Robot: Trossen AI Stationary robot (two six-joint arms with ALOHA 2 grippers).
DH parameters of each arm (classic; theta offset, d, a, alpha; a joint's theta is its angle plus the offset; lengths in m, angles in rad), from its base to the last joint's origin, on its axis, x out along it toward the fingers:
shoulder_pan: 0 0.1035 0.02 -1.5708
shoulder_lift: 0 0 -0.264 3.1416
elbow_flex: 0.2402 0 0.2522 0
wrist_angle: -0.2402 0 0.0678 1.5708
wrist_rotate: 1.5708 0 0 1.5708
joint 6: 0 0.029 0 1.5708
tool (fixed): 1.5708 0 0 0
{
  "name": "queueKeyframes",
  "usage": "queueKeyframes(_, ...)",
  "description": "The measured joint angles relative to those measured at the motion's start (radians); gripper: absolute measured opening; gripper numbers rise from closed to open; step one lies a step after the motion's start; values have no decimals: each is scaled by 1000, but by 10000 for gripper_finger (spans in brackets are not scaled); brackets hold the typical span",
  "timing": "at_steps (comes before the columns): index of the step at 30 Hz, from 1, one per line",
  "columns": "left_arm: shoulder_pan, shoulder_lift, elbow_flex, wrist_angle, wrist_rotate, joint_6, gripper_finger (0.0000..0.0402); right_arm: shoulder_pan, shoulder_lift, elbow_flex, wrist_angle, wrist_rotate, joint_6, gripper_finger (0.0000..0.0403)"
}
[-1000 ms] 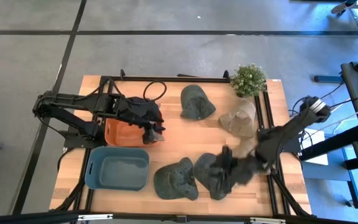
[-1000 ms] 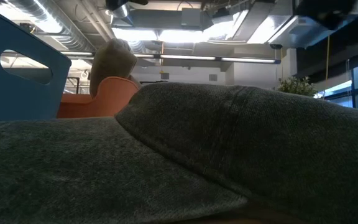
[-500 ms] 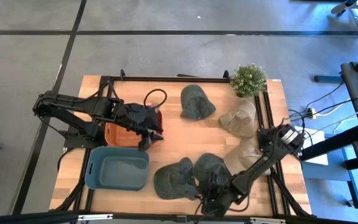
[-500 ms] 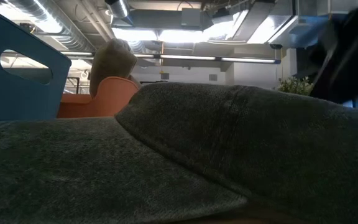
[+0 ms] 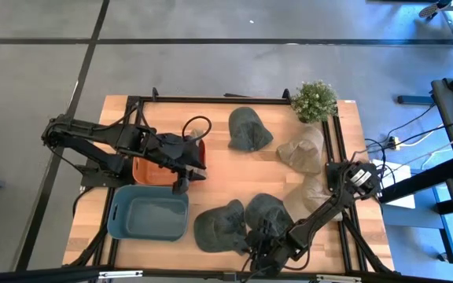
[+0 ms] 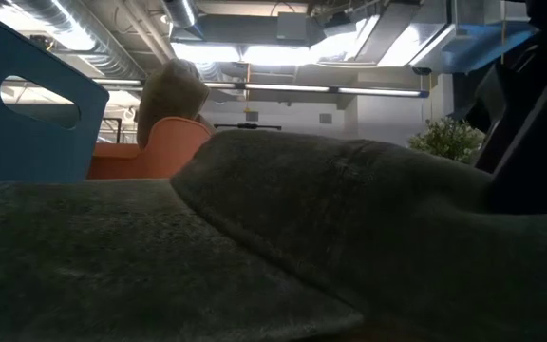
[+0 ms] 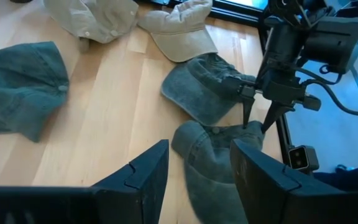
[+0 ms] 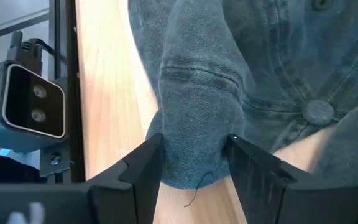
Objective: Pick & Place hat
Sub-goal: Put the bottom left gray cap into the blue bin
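Right claw is down at the table's front edge, tips on a grey-green hat. Its fingers stand fairly wide, one on each side of a bulging fold of the cloth, which fills the gap between them. I cannot tell whether they press it. The hat lies flat on the wood, not lifted. A small camera box sits on the frame rail just beside it.

From above, the right claw sits by two grey-green hats lying side by side near the front: front hat and second hat. Which of the two it straddles I cannot tell. The left wrist view shows its tips at the edge of the nearer one.

Left claw hovers at the right end of the orange bin. Its fingers are wide apart with nothing in them.

Farther back lie a dark green hat and a tan hat, with another tan hat near the right rail. A plant stands in the back right corner.

At table height, grey-green cloth fills the foreground, with the right arm dark at one side
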Motion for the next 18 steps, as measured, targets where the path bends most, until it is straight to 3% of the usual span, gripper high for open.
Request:
queueKeyframes(13, 0, 0, 0, 0, -2, 27, 164, -25, 2, 0, 82, -20, -1, 178)
queueKeyframes(18, 0, 0, 0, 0, -2, 37, 160, -25, 2, 0, 74, -19, -1, 149)
